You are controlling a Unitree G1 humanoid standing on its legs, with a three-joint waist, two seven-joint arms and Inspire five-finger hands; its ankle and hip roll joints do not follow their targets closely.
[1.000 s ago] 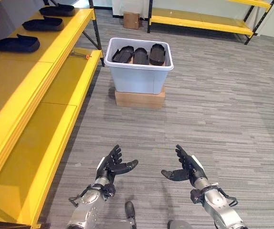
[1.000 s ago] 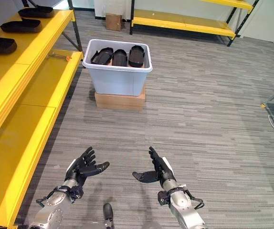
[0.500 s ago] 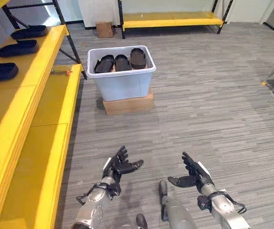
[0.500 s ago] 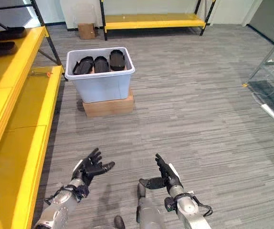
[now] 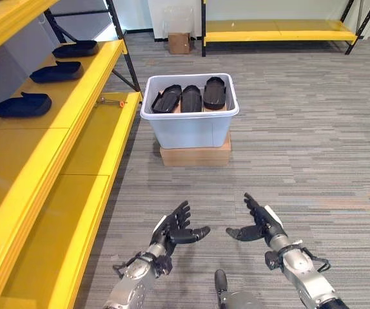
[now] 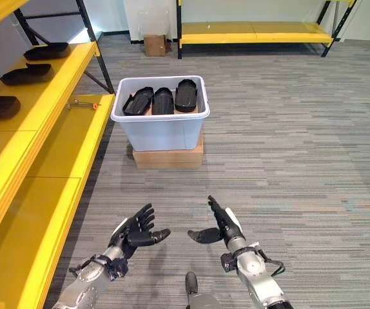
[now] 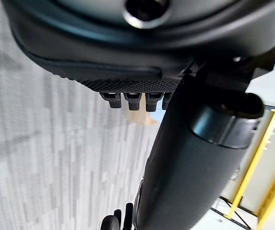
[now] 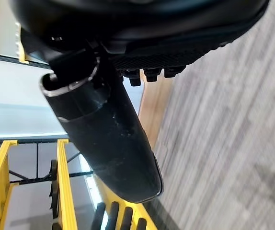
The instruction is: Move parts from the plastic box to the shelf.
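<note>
Since the earlier frames the whole view has swung, so it is the camera that has turned; the plastic box point(image 5: 189, 111) is now seen squarely ahead, while both hands are held in much the same open, palm-inward pose as before.

The yellow shelf point(image 5: 75, 116) is seen running along the left of the box, its near edge just beside the box's left wall. Three dark parts are already laid on the upper level, well apart from the box: a nearest one point(image 5: 22, 105), a middle one point(image 5: 57, 71) and a farthest one point(image 5: 75, 49). The box is set on a cardboard carton point(image 5: 195, 154), which stands on the grey floor.

Three more parts point(image 5: 190, 98) are held inside the box, leaning side by side, their long axes pointing away from the robot toward the box's far wall.

The left hand point(image 5: 173, 232) and the right hand point(image 5: 260, 225) are held low, well short of the box, fingers spread apart and nothing grasped. The box lies straight ahead, between the two hands' lines of reach, so neither is judged clearly nearer; an approach is needed before any part can be taken.
</note>
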